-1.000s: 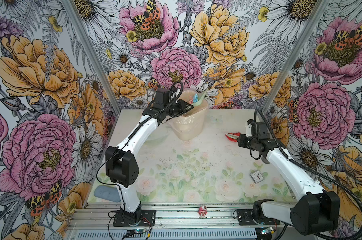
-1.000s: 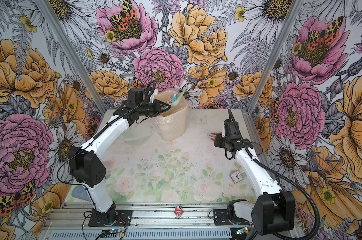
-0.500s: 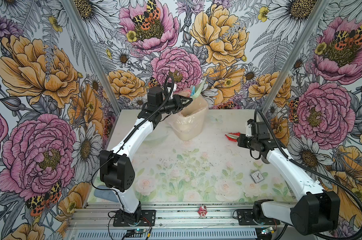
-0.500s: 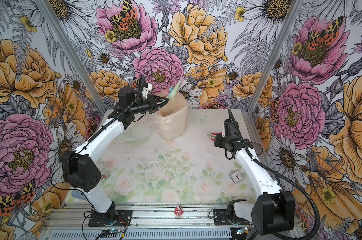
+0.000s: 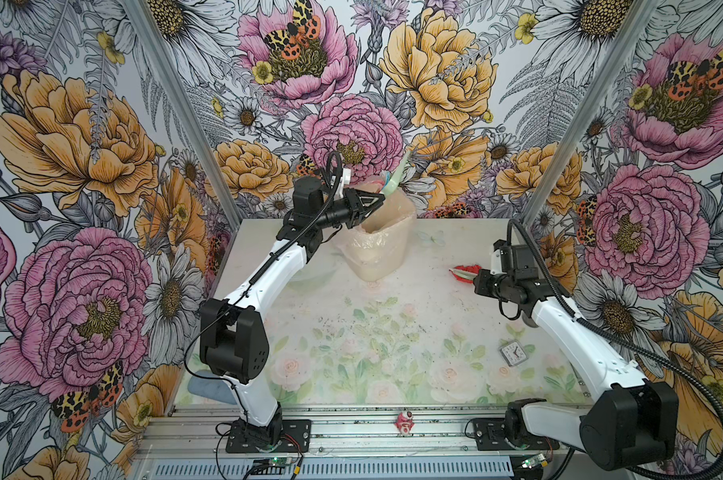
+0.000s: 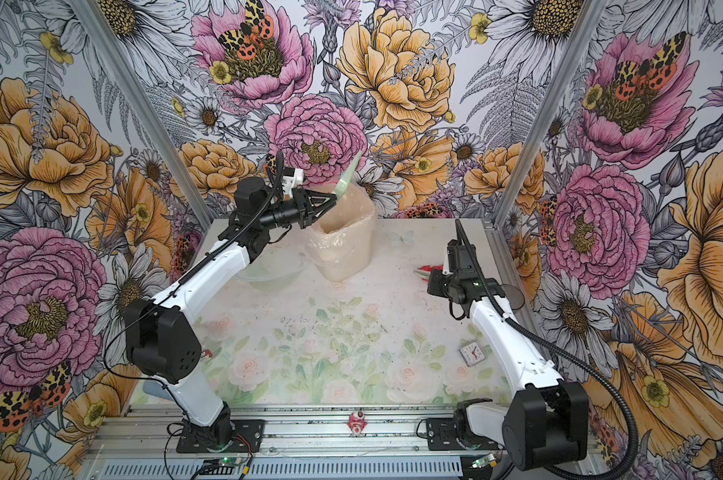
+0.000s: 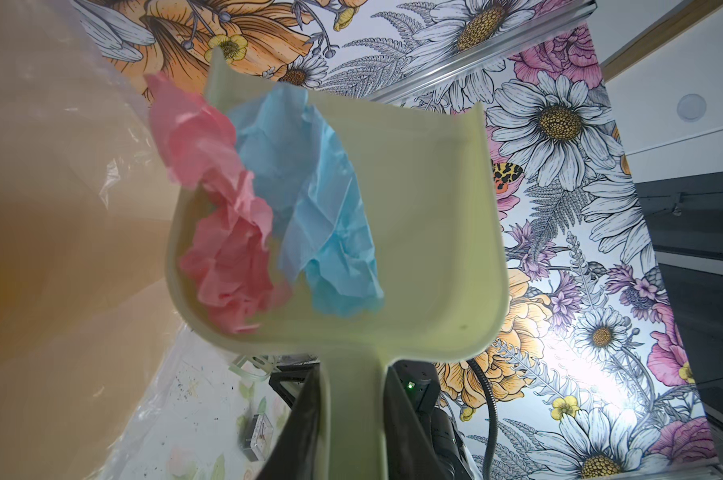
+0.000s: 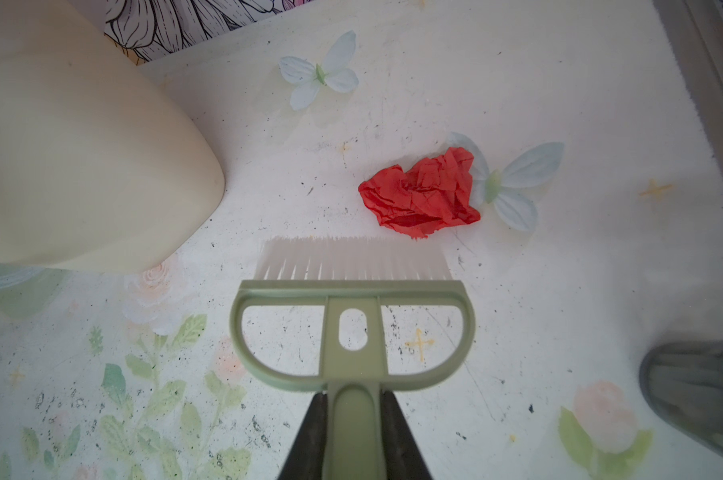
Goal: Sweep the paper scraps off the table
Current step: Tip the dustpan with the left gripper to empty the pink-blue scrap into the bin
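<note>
Robot test booth: floral-print walls (image 5: 81, 145), aluminium rail (image 5: 351, 434), bolted arm bases (image 5: 268, 434).

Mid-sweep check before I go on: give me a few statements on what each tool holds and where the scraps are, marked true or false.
1. The left tool is shut on the handle of the dustpan. True.
2. The dustpan is empty. False: a pink scrap and a blue scrap lie in it.
3. The dustpan is set down flat. False: it is raised and tilted by the top of the bin.
4. The right tool grips the brush. True.
5. The red scrap is in the bin. False: it lies on the table, just beyond the bristles.
</note>
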You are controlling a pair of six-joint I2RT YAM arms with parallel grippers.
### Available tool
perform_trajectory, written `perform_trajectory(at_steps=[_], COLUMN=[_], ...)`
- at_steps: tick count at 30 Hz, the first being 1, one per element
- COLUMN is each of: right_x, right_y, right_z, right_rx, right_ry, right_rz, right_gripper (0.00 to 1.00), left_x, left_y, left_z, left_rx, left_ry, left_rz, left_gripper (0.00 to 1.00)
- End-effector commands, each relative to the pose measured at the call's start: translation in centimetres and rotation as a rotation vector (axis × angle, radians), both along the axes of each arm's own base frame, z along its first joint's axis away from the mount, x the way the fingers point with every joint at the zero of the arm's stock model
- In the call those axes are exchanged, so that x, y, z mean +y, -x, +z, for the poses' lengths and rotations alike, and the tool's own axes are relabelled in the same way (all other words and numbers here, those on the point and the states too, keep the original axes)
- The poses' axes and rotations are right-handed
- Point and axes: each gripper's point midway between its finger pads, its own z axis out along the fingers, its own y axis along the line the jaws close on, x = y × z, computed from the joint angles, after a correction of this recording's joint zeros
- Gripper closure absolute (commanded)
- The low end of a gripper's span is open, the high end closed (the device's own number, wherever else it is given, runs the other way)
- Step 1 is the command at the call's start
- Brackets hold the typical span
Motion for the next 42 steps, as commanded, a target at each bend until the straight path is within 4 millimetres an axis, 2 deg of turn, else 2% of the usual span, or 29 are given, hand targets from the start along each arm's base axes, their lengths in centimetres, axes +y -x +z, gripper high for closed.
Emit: perform_trajectory(at_steps=[1,7,15,22,24,31,42], right_x=[0.1,0.1,0.2,0.2,0.2,0.2,0.3], right_y=[-0.3,-0.3,-0.4,-0.5,-0.4,-0.5,-0.5], right_z=[0.6,0.5,0.3,0.1,0.1,-0.1,-0.2], right_rx=[-0.025,-0.021,-0.014,-0.010,-0.008,-0.002,0.002], right_ry=[-0.011,-0.011,-0.013,-0.013,-0.015,-0.013,-0.017], right_rz=[0.004,0.005,0.006,0.005,0.006,0.004,0.005], right_gripper=[1.00,1.00,1.00,1.00,1.00,1.00,1.00], left_x=[0.3,0.3,0.7,1.0,0.7,1.1,1.3], left_y=[0.5,0.8,1.1,1.1,0.2,0.4,0.3], left_z=[1.4,2.6,3.4,3.5,1.9,2.6,2.3], left_rx=[-0.006,0.037,0.054,0.098,0.140,0.149,0.162], left_ry=[0.076,0.233,0.314,0.436,0.444,0.497,0.530], left_rz=[-0.025,-0.065,-0.082,-0.115,-0.111,-0.126,-0.131], left_gripper=[1.00,1.00,1.00,1.00,1.00,1.00,1.00])
